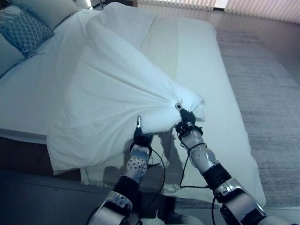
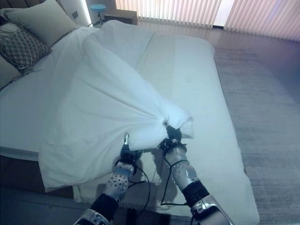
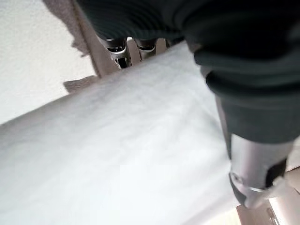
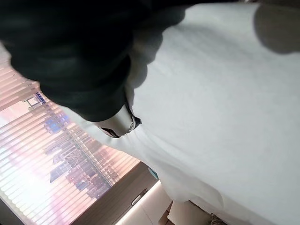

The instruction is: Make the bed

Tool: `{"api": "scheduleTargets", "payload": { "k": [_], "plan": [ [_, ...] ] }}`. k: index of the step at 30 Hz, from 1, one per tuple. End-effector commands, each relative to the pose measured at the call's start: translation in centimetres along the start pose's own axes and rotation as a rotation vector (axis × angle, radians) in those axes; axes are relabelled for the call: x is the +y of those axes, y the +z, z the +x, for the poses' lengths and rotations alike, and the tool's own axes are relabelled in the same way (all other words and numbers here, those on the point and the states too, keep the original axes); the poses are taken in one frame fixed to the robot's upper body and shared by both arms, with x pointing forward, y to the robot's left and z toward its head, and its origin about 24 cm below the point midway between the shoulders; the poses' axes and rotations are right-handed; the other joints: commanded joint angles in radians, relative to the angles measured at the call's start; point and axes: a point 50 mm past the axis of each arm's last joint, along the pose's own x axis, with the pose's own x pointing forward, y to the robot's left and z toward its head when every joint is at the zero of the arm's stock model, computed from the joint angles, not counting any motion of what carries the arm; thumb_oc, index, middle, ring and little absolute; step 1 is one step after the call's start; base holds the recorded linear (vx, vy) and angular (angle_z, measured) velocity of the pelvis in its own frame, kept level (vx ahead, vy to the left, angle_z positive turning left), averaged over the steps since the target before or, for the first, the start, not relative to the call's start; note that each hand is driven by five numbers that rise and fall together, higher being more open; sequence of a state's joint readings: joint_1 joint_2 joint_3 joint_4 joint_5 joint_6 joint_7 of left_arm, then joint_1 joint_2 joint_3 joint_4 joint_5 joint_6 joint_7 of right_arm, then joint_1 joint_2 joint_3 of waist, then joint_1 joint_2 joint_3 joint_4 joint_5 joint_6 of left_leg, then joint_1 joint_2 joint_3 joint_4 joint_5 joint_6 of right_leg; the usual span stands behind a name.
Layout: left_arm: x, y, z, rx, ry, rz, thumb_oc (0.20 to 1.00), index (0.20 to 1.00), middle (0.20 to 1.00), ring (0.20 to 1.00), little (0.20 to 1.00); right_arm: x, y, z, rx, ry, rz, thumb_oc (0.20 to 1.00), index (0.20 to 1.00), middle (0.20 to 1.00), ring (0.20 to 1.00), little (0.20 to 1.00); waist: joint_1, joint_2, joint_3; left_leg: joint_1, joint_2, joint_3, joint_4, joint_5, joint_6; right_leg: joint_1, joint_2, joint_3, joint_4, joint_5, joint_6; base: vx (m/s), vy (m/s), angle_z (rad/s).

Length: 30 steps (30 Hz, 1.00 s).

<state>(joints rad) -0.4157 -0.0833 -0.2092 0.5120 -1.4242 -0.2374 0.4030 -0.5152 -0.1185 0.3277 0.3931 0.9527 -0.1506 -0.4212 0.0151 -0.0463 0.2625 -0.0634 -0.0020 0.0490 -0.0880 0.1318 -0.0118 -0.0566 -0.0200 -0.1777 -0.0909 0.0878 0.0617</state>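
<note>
Bunching a white duvet (image 1: 112, 89) into a tight gather near the foot half of the bed (image 1: 206, 70): right hand (image 1: 185, 118) closed round the gathered knot, cloth puffing out just beyond the grip. Left hand (image 1: 140, 133) just beside it, pressed up under the duvet's lower edge, one finger standing straight; in the left wrist view, thumb (image 3: 255, 173) lying along the cloth and fingers (image 3: 117, 47) spread open at the fold, not yet gripping the edge. Fanning away from the knot toward the headboard end, with radiating creases. Duvet's left edge hanging past the near side of the mattress, lower corner drooping over the dark bed base (image 1: 23, 150). Far corner reaching up toward the pillows. Bare pale sheet showing on the right half of the bed, flat and uncovered out to the right edge and down to the foot corner. Patterned cushion (image 1: 26, 30) and a plain pillow (image 2: 44, 18) at the head, well apart from both hands. Grey carpet (image 1: 267, 93) lying open along the right side of the bed, running up to the vertical blinds (image 2: 197, 11). Small round blue-topped stool (image 2: 97, 8) beyond the head corner.
</note>
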Motion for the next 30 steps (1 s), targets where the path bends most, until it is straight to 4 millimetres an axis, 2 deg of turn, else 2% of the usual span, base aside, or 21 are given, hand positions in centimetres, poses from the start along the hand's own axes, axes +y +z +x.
{"api": "scheduleTargets", "payload": {
  "k": [1, 12, 13, 14, 20, 24, 25, 26, 27, 30],
  "plan": [
    [0.8, 3.7, 0.9, -0.205, 0.061, 0.027, 1.000, 1.000, 1.000, 1.000, 1.000, -2.7, 4.6, -0.6, -0.265, -0.070, 0.051, 0.200, 0.200, 0.200, 0.200, 0.200, -0.024, -0.036, -0.136, 0.050, -0.028, 0.041, 0.001, -0.111, -0.027, 0.022, -0.012, -0.002, 0.035, -0.023, 0.049, 0.03, -0.028, 0.04],
    [4.7, 7.5, 0.7, -0.355, 0.247, -0.046, 1.000, 1.000, 1.000, 1.000, 1.000, -6.5, 3.7, -1.5, -0.261, -0.226, 0.114, 0.200, 0.200, 0.200, 0.200, 0.200, -0.013, -0.038, -0.170, 0.089, -0.024, 0.021, 0.001, -0.128, -0.035, 0.065, -0.009, -0.028, 0.050, -0.056, 0.039, 0.04, -0.024, 0.08],
    [6.0, 9.0, 0.3, -0.409, 0.293, -0.051, 1.000, 1.000, 1.000, 1.000, 1.000, -7.7, 3.7, -1.8, -0.268, -0.270, 0.122, 0.200, 0.200, 0.200, 0.200, 0.200, -0.006, -0.038, -0.181, 0.097, -0.023, 0.015, 0.001, -0.130, -0.038, 0.079, -0.008, -0.037, 0.050, -0.063, 0.038, 0.04, -0.027, 0.05],
    [6.0, 9.0, 0.3, -0.410, 0.293, -0.051, 1.000, 1.000, 1.000, 1.000, 1.000, -7.7, 3.7, -1.8, -0.267, -0.269, 0.122, 0.200, 0.200, 0.200, 0.200, 0.200, -0.008, -0.038, -0.180, 0.097, -0.023, 0.014, 0.001, -0.130, -0.038, 0.080, -0.009, -0.039, 0.049, -0.063, 0.038, 0.06, -0.036, 0.11],
    [8.7, 12.8, -0.7, -0.527, 0.378, -0.025, 1.000, 1.000, 1.000, 1.000, 1.000, -10.1, 3.0, -2.8, -0.254, -0.347, 0.122, 0.200, 0.200, 0.200, 0.200, 0.200, 0.002, -0.036, -0.204, 0.117, -0.019, 0.004, 0.001, -0.136, -0.039, 0.101, -0.003, -0.048, 0.052, -0.078, 0.032, 0.04, -0.018, 0.09],
    [10.0, 14.0, -1.2, -0.542, 0.401, 0.035, 1.000, 1.000, 1.000, 1.000, 1.000, -11.3, 2.2, -3.3, -0.226, -0.374, 0.118, 0.200, 0.200, 0.200, 0.200, 0.200, 0.006, -0.034, -0.214, 0.127, -0.018, -0.002, 0.001, -0.137, -0.040, 0.113, 0.000, -0.052, 0.055, -0.084, 0.029, 0.01, -0.005, 0.00],
    [10.4, 14.3, -1.4, -0.538, 0.404, 0.059, 0.517, 0.517, 0.517, 0.517, 0.517, -11.5, 2.0, -3.5, -0.220, -0.377, 0.117, 0.200, 0.200, 0.200, 0.200, 0.200, 0.006, -0.034, -0.216, 0.129, -0.018, -0.003, 0.001, -0.138, -0.040, 0.116, 0.000, -0.054, 0.056, -0.086, 0.028, 0.00, 0.000, 0.00],
    [10.7, 14.5, -1.5, -0.539, 0.407, 0.082, 0.231, 0.231, 0.231, 0.231, 0.231, -11.7, 1.9, -3.5, -0.216, -0.378, 0.114, 0.200, 0.200, 0.200, 0.200, 0.200, 0.007, -0.032, -0.217, 0.130, -0.018, -0.005, 0.001, -0.138, -0.040, 0.117, 0.000, -0.055, 0.057, -0.088, 0.027, 0.02, -0.006, 0.04],
    [11.0, 15.2, -1.8, -0.551, 0.406, 0.122, 0.200, 0.200, 0.200, 0.200, 0.200, -12.1, 1.6, -3.7, -0.203, -0.383, 0.110, 0.200, 0.200, 0.200, 0.200, 0.200, 0.008, -0.027, -0.221, 0.136, -0.018, -0.009, 0.001, -0.140, -0.039, 0.121, 0.000, -0.056, 0.061, -0.091, 0.026, 0.00, 0.000, 0.00],
    [11.3, 16.2, -2.2, -0.570, 0.401, 0.188, 0.200, 0.200, 0.200, 0.200, 0.200, -12.8, 1.3, -4.0, -0.184, -0.395, 0.093, 0.200, 0.200, 0.200, 0.200, 0.200, 0.009, -0.020, -0.227, 0.145, -0.018, -0.012, 0.001, -0.142, -0.039, 0.129, 0.001, -0.055, 0.066, -0.099, 0.024, 0.00, 0.000, 0.00]
  ]
}}
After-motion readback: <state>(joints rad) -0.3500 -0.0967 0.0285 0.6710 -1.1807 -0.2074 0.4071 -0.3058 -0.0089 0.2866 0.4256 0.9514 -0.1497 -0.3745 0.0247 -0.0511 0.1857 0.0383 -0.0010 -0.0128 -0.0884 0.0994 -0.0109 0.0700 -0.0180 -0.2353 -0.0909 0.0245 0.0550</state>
